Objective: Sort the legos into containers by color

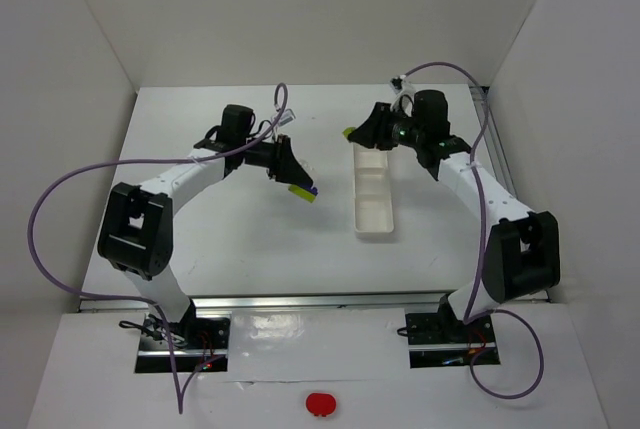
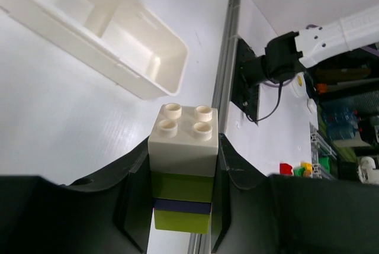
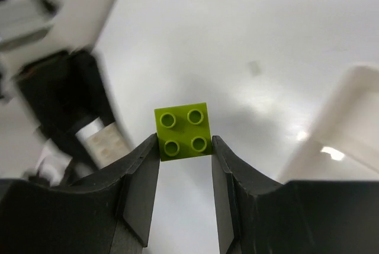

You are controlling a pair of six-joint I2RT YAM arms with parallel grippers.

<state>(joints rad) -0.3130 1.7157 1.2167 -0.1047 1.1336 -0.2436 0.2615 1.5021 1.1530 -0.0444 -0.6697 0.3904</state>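
The left hand [image 2: 181, 168] is pinching a stack of bricks [image 2: 182, 147] between its two black fingers, which press on the stack's 9 and 3 o'clock sides. The stack has a white four-stud brick at the outer end, then a yellow-green layer, a thin dark blue layer and another yellow-green layer deeper in the grip. From above, this hand sits near the middle of the desk [image 1: 240, 239], and the stack pokes out of it toward 4 o'clock; the stack hangs clear of the desk. The white tray [image 1: 375, 214] lies on the desk at 3 o'clock from the stack, a little apart from it, with its long axis running from 12 to 6 o'clock and low dividers splitting it into compartments. The right hand [image 3: 183, 147] is pinching a single yellow-green brick [image 3: 182, 129], with its four studs facing the wrist camera and a finger on each side. In the top view that hand hangs at the tray's 12 o'clock end, with the brick just off the tray's 11 o'clock corner. A red button [image 1: 320, 405] sits at 6 o'clock, near the arms' bases.
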